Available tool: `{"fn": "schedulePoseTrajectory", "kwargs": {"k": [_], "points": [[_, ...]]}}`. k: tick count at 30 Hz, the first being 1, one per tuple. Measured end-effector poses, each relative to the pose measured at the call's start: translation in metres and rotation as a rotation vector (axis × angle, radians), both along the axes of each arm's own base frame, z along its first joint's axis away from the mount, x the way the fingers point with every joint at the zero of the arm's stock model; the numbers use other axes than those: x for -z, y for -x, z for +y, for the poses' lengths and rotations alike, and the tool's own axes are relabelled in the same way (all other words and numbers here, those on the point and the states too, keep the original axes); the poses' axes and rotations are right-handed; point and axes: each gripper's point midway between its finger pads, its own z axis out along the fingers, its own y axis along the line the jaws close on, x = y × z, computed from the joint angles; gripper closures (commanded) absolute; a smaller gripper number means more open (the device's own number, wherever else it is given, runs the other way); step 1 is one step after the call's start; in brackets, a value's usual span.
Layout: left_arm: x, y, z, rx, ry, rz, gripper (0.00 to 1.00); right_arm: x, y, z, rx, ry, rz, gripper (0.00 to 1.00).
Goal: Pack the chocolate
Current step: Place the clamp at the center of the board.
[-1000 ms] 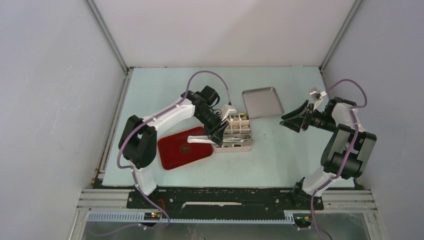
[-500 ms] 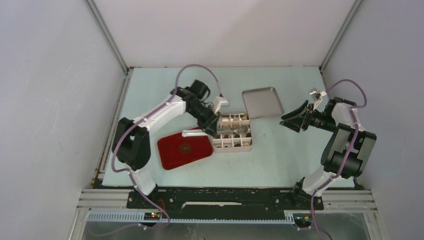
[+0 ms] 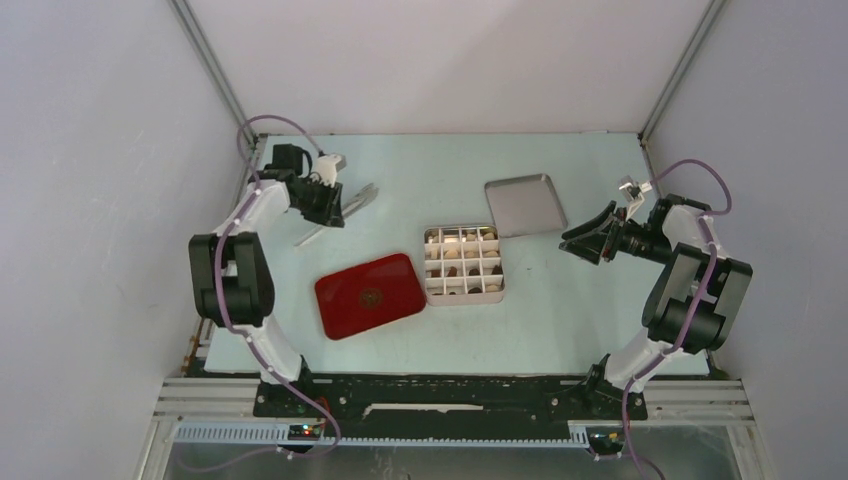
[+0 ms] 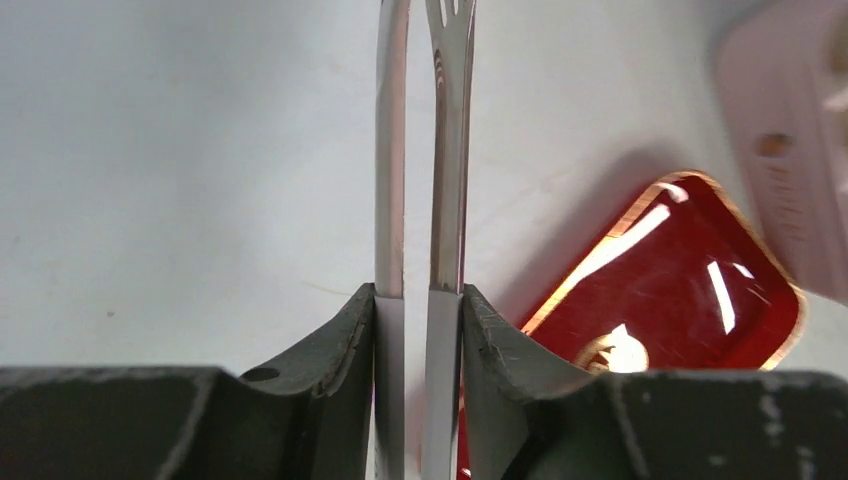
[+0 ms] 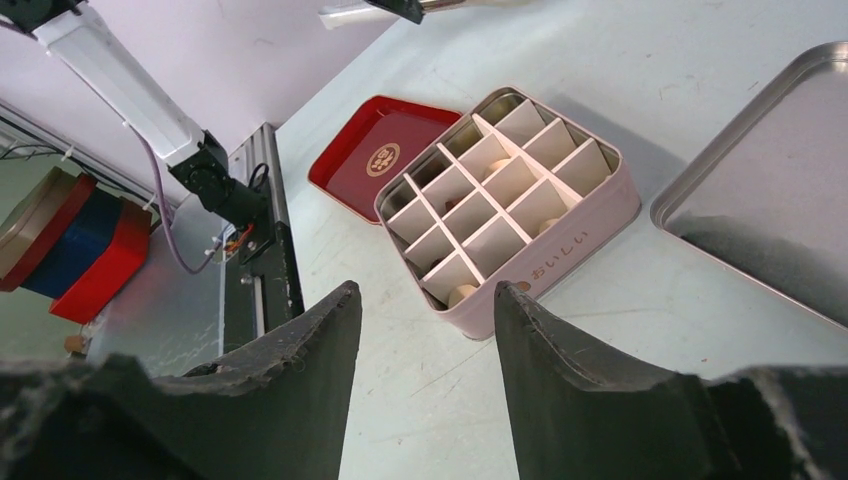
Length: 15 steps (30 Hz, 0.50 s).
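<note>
The left claw (image 4: 418, 300) is squeezed tight on a pair of metal tongs (image 4: 392, 150), whose two thin blades stick out straight ahead of it, close together with nothing between them. The red tray (image 3: 345, 300) lies ahead of this claw and off to one side, and it looks bare. The box (image 5: 560, 250) is farther off, past the tray. The chocolate (image 5: 462, 294) sits in the little square cells of the box, right in front of the right claw (image 5: 425, 300), and no pieces show anywhere else. So the filling looks done, and the step now seems to be taking the tongs away to the far side of the table (image 3: 400, 170). The right claw hangs in the air with its fingers apart and holds nothing. The silver lid (image 5: 770, 220) lies flat, just beside this claw. The next move is likely to put the lid on the box. The lid seems to lie hollow side up, so it may need turning over, and its thin edge could be hard to grab. Nothing stands between the right claw and the lid.
</note>
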Motion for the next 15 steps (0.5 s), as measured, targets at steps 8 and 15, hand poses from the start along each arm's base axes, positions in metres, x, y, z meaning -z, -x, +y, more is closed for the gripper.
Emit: {"fn": "schedulePoseTrajectory", "kwargs": {"k": [8, 15], "points": [[0.057, -0.008, 0.048, -0.150, -0.119, 0.110, 0.47, -0.002, -0.011, -0.003, -0.005, -0.027, 0.065, 0.46], [0.064, -0.009, 0.057, -0.184, -0.166, 0.122, 0.31, -0.003, -0.043, 0.015, -0.109, -0.074, 0.224, 0.45]]}}
